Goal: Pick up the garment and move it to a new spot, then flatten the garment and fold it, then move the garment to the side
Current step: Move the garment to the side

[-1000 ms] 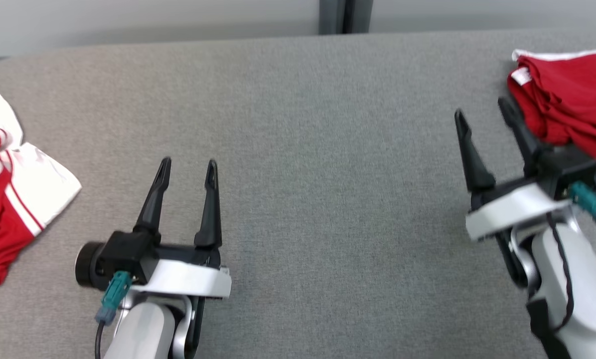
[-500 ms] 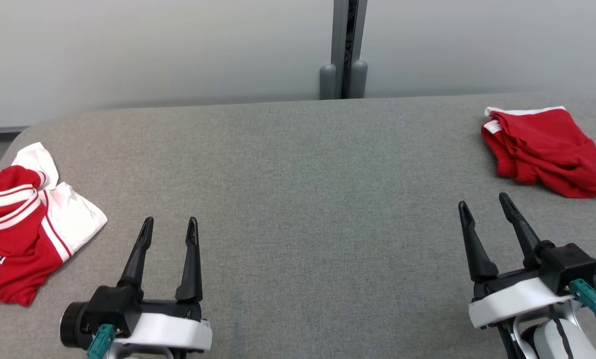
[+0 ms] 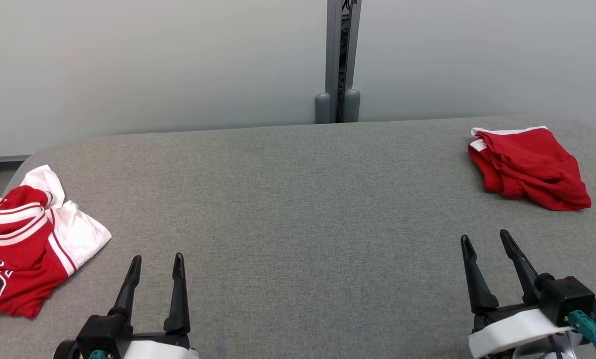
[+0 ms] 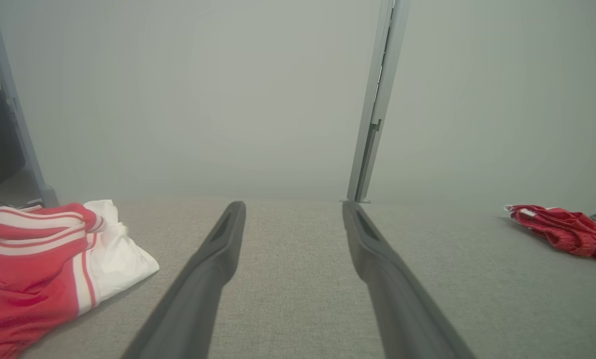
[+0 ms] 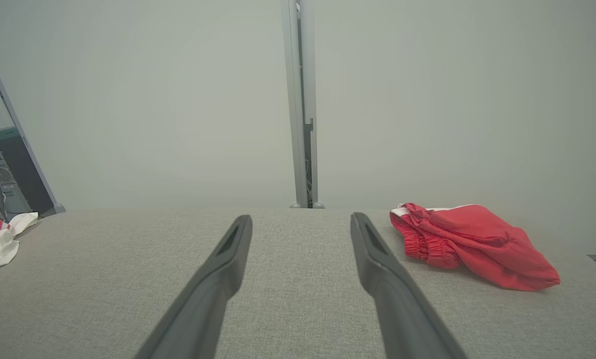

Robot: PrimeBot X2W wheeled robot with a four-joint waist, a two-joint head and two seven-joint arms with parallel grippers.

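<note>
Toward the far right corner of the grey cloth-covered table (image 3: 298, 209), the red shorts (image 3: 527, 167) lie in a loose, creased heap, with their white waistband turned to the far edge. Against the left edge lies a rumpled red-and-white jersey (image 3: 24, 249). Along the near edge, the left gripper (image 3: 157, 257) is at the left side and the right gripper (image 3: 484, 235) at the right. Each has its two dark fingers spread wide with nothing between them. The right gripper is near the shorts but apart from them, and the left is beside the jersey without touching it.
</note>
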